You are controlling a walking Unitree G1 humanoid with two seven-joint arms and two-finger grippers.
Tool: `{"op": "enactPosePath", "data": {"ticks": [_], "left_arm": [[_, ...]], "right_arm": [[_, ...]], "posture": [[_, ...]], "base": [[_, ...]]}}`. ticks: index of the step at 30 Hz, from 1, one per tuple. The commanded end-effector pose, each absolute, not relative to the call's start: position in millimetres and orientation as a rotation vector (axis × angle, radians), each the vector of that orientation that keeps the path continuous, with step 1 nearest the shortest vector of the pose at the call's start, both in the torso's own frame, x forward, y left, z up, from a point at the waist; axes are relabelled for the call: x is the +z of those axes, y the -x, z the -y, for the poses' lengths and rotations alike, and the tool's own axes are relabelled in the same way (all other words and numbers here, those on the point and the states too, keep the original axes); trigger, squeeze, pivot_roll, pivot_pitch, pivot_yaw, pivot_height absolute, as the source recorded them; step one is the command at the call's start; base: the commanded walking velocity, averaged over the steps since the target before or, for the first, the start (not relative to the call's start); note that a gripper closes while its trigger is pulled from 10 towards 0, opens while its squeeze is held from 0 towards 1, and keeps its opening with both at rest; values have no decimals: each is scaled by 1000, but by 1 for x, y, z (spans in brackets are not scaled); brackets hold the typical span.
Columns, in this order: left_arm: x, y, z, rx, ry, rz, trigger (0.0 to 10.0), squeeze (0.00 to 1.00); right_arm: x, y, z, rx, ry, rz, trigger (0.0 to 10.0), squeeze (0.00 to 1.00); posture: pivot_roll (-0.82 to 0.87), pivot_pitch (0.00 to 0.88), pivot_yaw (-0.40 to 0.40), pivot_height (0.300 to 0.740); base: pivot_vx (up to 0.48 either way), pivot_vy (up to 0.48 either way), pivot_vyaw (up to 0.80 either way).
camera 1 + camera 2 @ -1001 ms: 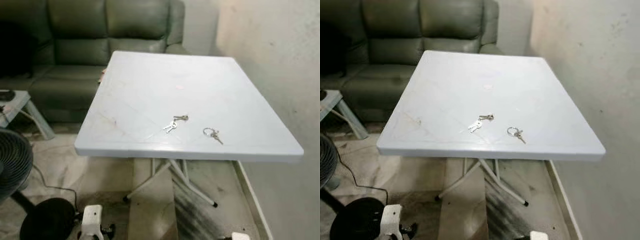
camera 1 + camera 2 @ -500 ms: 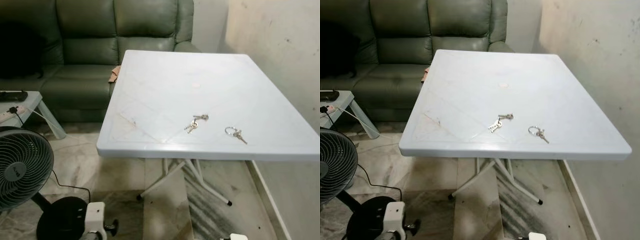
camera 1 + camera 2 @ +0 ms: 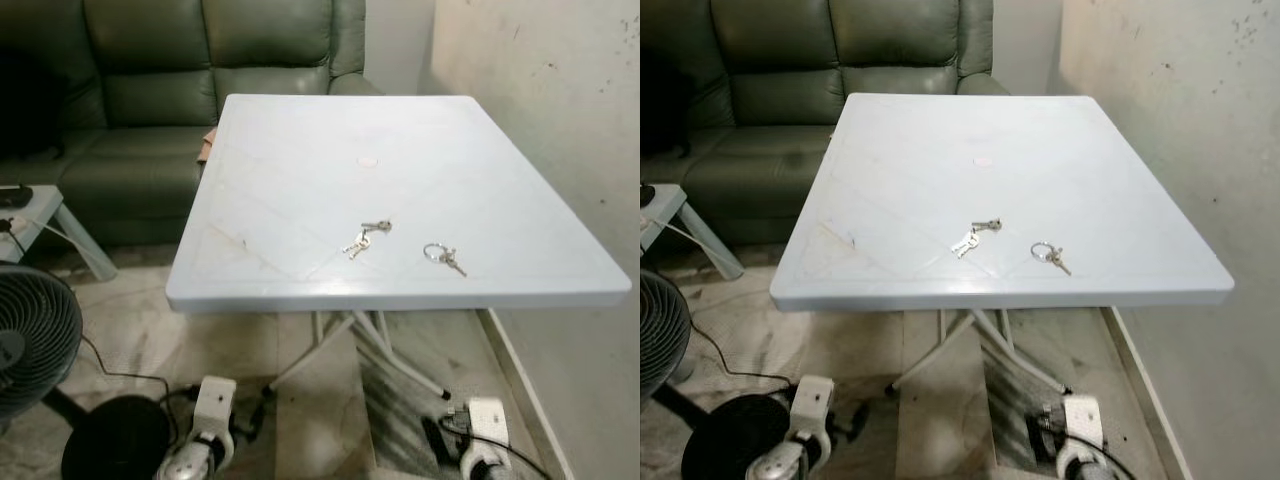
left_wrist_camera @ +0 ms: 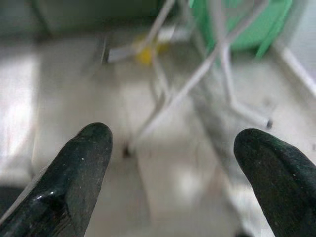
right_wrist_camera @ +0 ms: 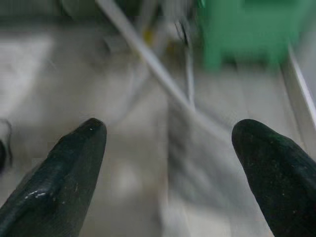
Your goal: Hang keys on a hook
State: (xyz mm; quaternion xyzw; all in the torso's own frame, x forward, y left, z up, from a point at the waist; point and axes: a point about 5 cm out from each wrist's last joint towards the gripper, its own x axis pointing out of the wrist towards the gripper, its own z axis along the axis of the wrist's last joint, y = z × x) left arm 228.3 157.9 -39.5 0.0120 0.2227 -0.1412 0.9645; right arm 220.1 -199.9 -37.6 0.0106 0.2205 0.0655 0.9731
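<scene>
Two sets of keys lie on the table (image 3: 300,150) near its front edge: one bunch (image 3: 366,238) toward the middle, a ringed set (image 3: 441,255) just to its right. A sofa (image 3: 150,90) stands behind the table, a wall (image 3: 560,120) on the right, and a fan (image 3: 35,345) on the floor to the left.

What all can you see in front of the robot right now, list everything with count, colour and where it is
table: one, white, folding legs, against the wall
key sets: two, silver, near the table's front edge; bunch left of ringed key, apart
sofa: one, dark green, behind the table
fan: one, black, on the floor at left
side table: one, pale, in front of the sofa, at left
wall: off-white, marked, at right
left claw: open, low, above the floor by the table legs
right claw: open, low, above the floor
</scene>
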Motion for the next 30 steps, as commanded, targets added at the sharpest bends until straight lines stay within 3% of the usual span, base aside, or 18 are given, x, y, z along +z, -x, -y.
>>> {"op": "enactPosePath", "data": {"ticks": [1, 12, 30], "left_arm": [[-33, -233, -159, -308, -40, -400, 10000, 0], [20, -267, -154, -375, -54, -82, 10000, 0], [83, -295, -151, -327, 27, 151, 10000, 0]], "right_arm": [[-27, -229, 199, 141, -17, -375, 10000, 0], [36, -266, 212, 166, 3, -51, 10000, 0], [94, -300, 195, 166, -76, 136, 10000, 0]], "posture": [[-26, 0, 11, 740], [-22, 0, 11, 740], [-6, 0, 8, 740]], "base": [[0, 0, 0], [0, 0, 0], [0, 0, 0]]}}
